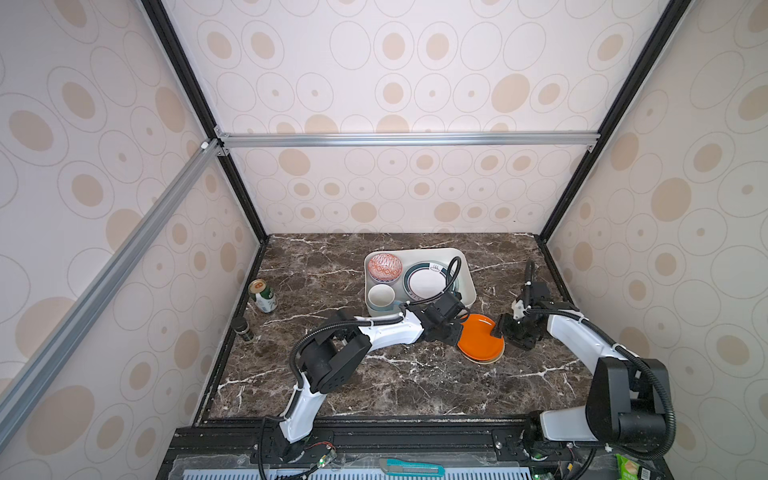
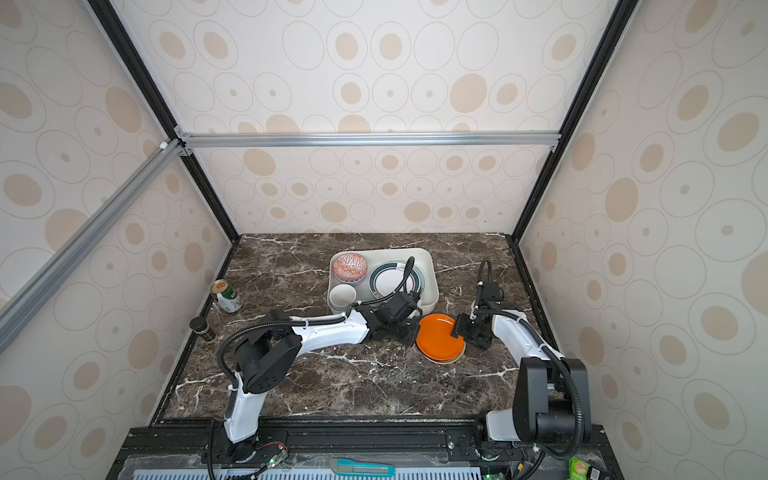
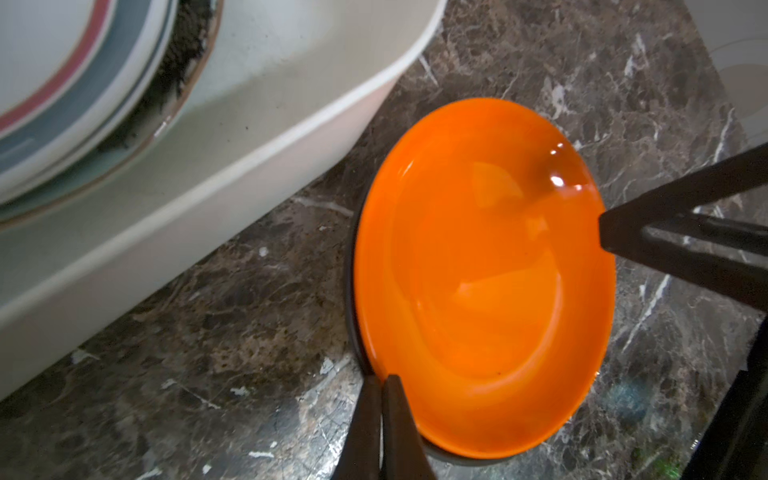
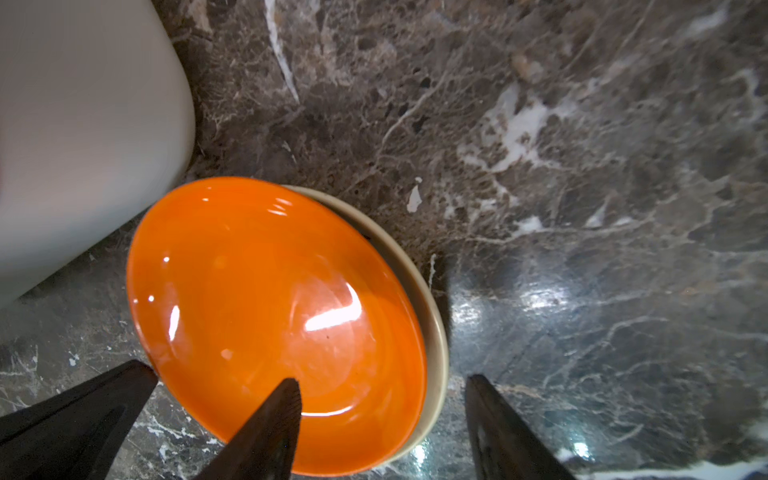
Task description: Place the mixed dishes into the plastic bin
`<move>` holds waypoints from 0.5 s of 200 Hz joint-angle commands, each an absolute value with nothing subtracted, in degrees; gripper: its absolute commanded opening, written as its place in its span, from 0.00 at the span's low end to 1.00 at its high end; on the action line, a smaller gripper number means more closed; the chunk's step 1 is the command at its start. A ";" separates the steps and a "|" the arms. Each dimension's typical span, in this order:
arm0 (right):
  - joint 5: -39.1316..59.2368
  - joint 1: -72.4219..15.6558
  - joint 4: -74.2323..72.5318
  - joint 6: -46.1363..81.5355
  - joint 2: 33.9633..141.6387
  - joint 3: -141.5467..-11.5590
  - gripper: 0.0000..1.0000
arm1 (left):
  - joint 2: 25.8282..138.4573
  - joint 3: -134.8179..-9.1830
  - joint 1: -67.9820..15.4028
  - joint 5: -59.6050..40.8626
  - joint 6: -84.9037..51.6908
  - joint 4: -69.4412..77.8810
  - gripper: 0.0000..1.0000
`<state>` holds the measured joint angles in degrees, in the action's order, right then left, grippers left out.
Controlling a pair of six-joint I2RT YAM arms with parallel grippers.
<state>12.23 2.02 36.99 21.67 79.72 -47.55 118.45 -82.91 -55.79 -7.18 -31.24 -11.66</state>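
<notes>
An orange plate (image 1: pixel 481 340) (image 4: pixel 270 316) lies askew on a cream plate (image 1: pixel 491 360) (image 4: pixel 434 320), on the marble just in front of the plastic bin (image 1: pixel 419 250) (image 3: pixel 291 137). My left gripper (image 1: pixel 459 336) (image 3: pixel 383 380) is shut on the orange plate's left rim. At the plate's right side my right gripper (image 1: pixel 498 332) (image 4: pixel 382 384) stands open. One of its fingers (image 4: pixel 286 399) is over the orange plate and the other is outside the cream rim. Inside the bin are a red-white bowl (image 1: pixel 385 266), a green-rimmed plate (image 1: pixel 426 284) on other plates, and a light-blue mug (image 1: pixel 381 296).
A green drink can (image 1: pixel 263 295) and a small dark jar (image 1: pixel 244 329) stand by the left wall. A teal utility knife (image 1: pixel 411 467) lies on the front rail. Bare marble stretches in front of the plates.
</notes>
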 commanded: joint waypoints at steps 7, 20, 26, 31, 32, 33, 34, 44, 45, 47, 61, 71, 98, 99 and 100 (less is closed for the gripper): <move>12.39 2.43 37.27 21.14 80.33 -46.85 0.65 | 119.62 -85.95 -56.34 -7.65 -30.42 -12.51 0.03; 12.31 2.38 37.20 21.18 80.55 -46.71 0.65 | 119.88 -86.13 -56.34 -7.73 -30.34 -12.54 0.02; 12.16 2.42 37.18 21.16 80.59 -46.71 0.64 | 119.97 -86.13 -56.34 -7.73 -30.40 -12.49 0.02; 12.19 2.42 37.22 21.10 80.60 -46.76 0.63 | 119.97 -86.01 -56.34 -7.82 -30.34 -12.40 0.02; 12.20 2.40 37.24 21.14 80.64 -46.76 0.63 | 120.01 -86.03 -56.34 -7.82 -30.33 -12.44 0.02; 12.21 2.38 37.30 21.12 80.66 -46.76 0.63 | 120.04 -85.99 -56.34 -7.82 -30.33 -12.37 0.02; 12.21 2.38 37.28 21.11 80.67 -46.76 0.62 | 120.05 -86.02 -56.34 -7.82 -30.32 -12.38 0.02; 12.20 2.37 37.20 21.11 80.68 -46.67 0.58 | 120.15 -86.03 -56.34 -7.82 -30.32 -12.26 0.02; 12.21 2.37 37.19 21.15 80.68 -46.67 0.57 | 120.15 -86.04 -56.34 -7.82 -30.32 -12.28 0.02; 12.17 2.40 37.22 21.15 80.68 -46.67 0.57 | 120.15 -86.02 -56.34 -7.82 -30.32 -12.25 0.02; 12.19 2.39 37.20 21.14 80.66 -46.46 0.49 | 120.23 -85.89 -56.34 -7.91 -30.31 -12.11 0.02; 12.09 2.46 37.13 21.09 80.77 -46.41 0.46 | 120.49 -85.96 -56.34 -7.94 -30.23 -11.91 0.02; 11.60 2.46 37.08 21.18 80.99 -45.95 0.45 | 120.94 -86.29 -56.34 -8.61 -30.39 -11.93 0.01; 11.60 2.46 37.09 21.18 80.97 -45.91 0.45 | 120.94 -86.30 -56.34 -8.61 -30.36 -11.98 0.00; 11.60 2.46 37.09 21.18 80.96 -45.90 0.45 | 120.94 -86.30 -56.38 -8.61 -30.38 -12.01 0.00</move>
